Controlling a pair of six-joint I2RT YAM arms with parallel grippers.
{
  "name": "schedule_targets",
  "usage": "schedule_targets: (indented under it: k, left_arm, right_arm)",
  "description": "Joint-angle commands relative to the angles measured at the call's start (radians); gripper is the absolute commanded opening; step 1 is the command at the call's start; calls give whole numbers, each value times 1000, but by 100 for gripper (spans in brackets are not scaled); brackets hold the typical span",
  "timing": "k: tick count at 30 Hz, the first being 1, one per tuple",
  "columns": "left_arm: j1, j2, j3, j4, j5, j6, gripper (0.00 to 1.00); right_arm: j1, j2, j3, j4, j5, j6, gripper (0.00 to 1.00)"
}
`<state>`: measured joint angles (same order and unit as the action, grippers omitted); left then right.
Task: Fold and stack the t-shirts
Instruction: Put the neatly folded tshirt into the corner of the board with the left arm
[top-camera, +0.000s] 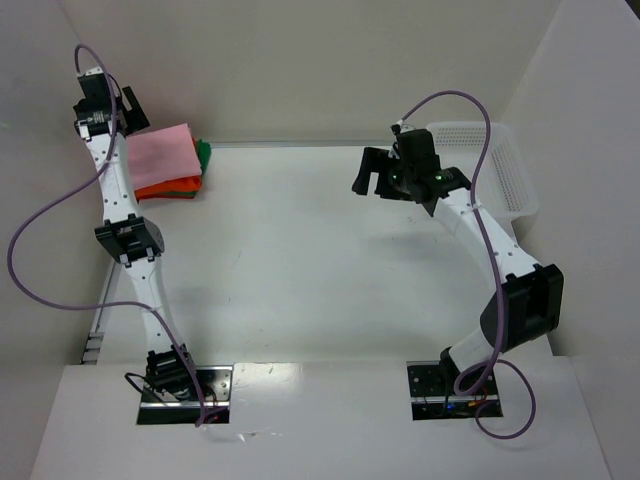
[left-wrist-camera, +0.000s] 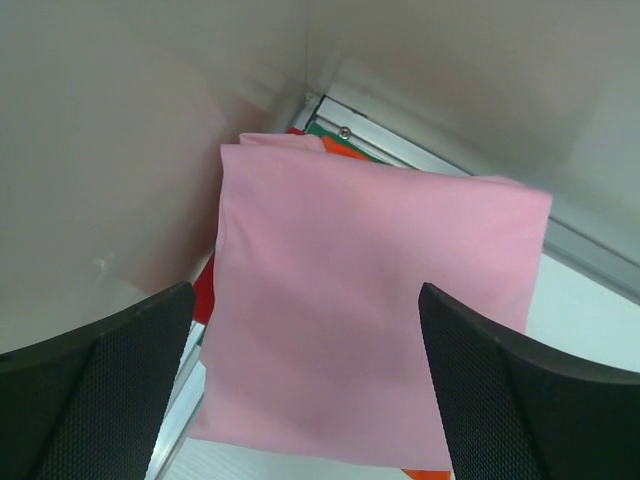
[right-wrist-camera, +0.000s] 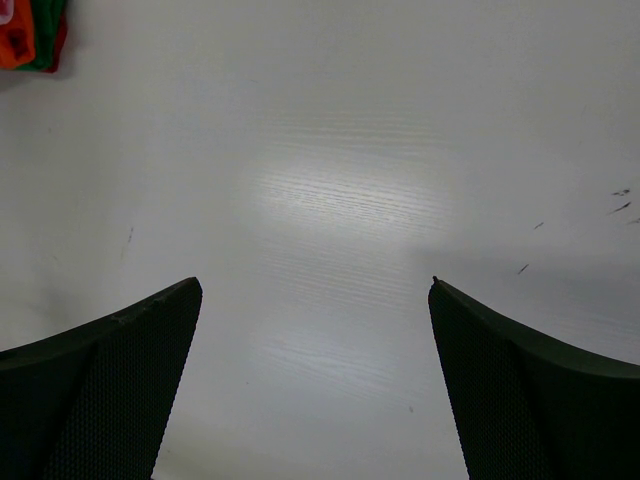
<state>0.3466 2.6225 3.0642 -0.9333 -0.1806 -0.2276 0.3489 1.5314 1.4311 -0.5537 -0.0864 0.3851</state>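
From above, the folded pink t-shirt (top-camera: 160, 152) tops a pile at the far edge of the worktop (top-camera: 300, 260), well apart from the white mesh basket (top-camera: 505, 170). The orange t-shirt (top-camera: 170, 187) lies under it, and the green t-shirt (top-camera: 204, 155) shows as an edge on the basket-facing side. The left gripper (top-camera: 112, 105) hangs at the pile's side away from the basket. The right gripper (top-camera: 380, 175) hovers near the basket.

At the left wrist, the jaws stand wide and empty above the pink t-shirt (left-wrist-camera: 370, 300).

At the right wrist, the jaws are wide and hold nothing over bare worktop (right-wrist-camera: 330, 180).
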Motion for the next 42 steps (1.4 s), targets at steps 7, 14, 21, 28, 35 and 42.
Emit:
schedule_targets:
  k: [7,14,21,28,35,42]
  left_arm:
    - [-133,-99,44,-83,33,-12,100]
    - [-225,-323,-111,-156,10,20,100]
    - [-305,-652,-407,-165,-53,20,100]
    - [-305,-1130,-1061,89,16,-19,100]
    - [-305,-1522,-1659,306,64,-108,100]
    - [-305,-1694,-1897,429,145,-95,100]
  right_arm:
    - [-1,-122,-40,37,11,5,100]
    - [-10,-168,-1,27,266,1,100]
    - [-137,-283,-74,211,191,14,100]
    - [-171,-274,11,213,269,-15,100]
    - [-199,-264,-75,225,188,-17,100]
    - [-199,-323,-213,254,212,-6,100]
